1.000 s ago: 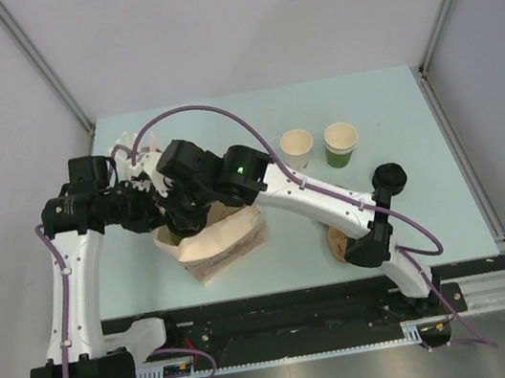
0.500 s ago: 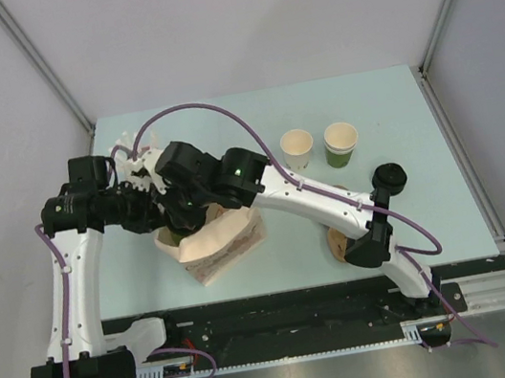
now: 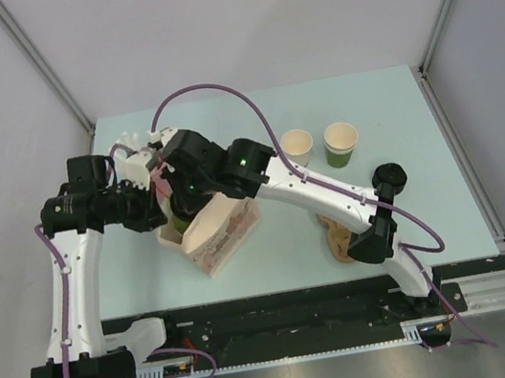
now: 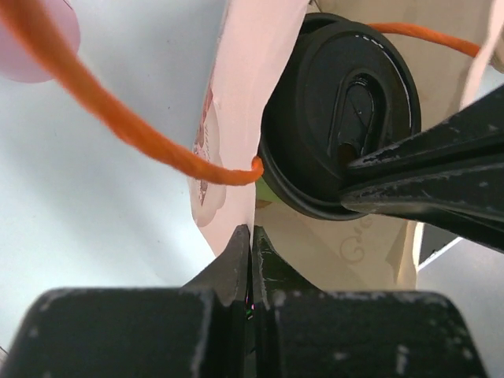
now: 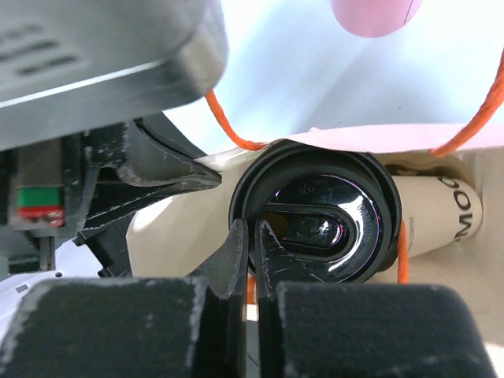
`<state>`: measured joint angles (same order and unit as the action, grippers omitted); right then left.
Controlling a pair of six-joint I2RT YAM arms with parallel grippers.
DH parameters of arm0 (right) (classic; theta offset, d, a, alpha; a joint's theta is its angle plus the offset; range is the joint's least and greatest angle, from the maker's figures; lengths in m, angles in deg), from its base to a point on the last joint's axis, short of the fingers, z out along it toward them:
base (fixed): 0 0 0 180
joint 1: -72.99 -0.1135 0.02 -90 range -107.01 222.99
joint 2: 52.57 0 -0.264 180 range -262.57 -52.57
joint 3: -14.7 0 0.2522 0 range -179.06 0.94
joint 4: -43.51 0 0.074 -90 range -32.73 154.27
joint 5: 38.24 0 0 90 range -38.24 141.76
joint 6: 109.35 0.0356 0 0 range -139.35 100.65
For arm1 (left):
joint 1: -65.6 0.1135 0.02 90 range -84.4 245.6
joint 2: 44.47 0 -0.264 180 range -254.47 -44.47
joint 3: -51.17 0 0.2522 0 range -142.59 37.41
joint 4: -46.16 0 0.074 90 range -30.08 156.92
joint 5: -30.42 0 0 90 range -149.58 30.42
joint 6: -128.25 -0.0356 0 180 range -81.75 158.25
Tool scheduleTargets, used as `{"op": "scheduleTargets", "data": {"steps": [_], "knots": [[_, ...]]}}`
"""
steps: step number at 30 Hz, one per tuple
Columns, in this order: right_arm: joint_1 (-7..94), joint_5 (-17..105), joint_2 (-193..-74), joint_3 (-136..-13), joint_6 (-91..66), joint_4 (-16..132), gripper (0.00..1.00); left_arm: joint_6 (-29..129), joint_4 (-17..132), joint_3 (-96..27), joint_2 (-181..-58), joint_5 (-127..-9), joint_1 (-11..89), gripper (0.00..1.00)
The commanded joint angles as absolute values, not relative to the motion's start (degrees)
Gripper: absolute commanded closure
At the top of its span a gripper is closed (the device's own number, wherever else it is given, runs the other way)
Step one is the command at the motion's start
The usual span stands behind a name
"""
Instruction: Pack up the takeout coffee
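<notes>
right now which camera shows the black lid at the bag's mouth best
Left wrist: the black lid shows nearly whole. Right wrist has it partly behind the right hand; top external hides it under the arms.

Left arm (image 3: 71, 277) and right arm (image 3: 317, 196) meet over the bag, left of centre; left gripper (image 4: 250, 236) and right gripper (image 5: 252, 232) are both pinched closed.

Pale blue table (image 3: 413, 104) between grey walls (image 3: 234, 17), evenly lit.

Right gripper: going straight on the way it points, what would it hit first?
The round black plastic lid inside the pale paper bag; the right gripper seems to pinch its rim.
</notes>
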<state>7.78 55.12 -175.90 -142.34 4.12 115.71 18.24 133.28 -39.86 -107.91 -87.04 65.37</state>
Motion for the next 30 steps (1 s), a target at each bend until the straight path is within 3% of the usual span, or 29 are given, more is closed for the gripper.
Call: {"op": "scheduleTargets", "data": {"steps": [1,7,17,24,30], "knots": [[6.2,57.3,-172.1,-142.7,2.2,111.5,1.0,17.4,133.0,-42.6,-107.3,-91.6,65.1,0.99],[4.0,52.4,-176.2,-141.6,-2.3,115.5,1.0,17.9,132.9,-44.7,-108.6,-92.2,65.2,1.0],[4.4,45.4,-172.5,-126.2,-10.5,115.0,1.0,18.8,132.9,-44.9,-110.6,-94.2,67.5,1.0],[3.3,46.1,-177.8,-132.3,-15.1,122.9,1.0,19.9,132.6,-47.4,-112.3,-94.6,68.7,1.0],[3.1,43.6,-174.1,-127.6,-14.0,121.6,1.0,19.2,132.5,-49.0,-112.8,-95.7,70.3,1.0]]}}
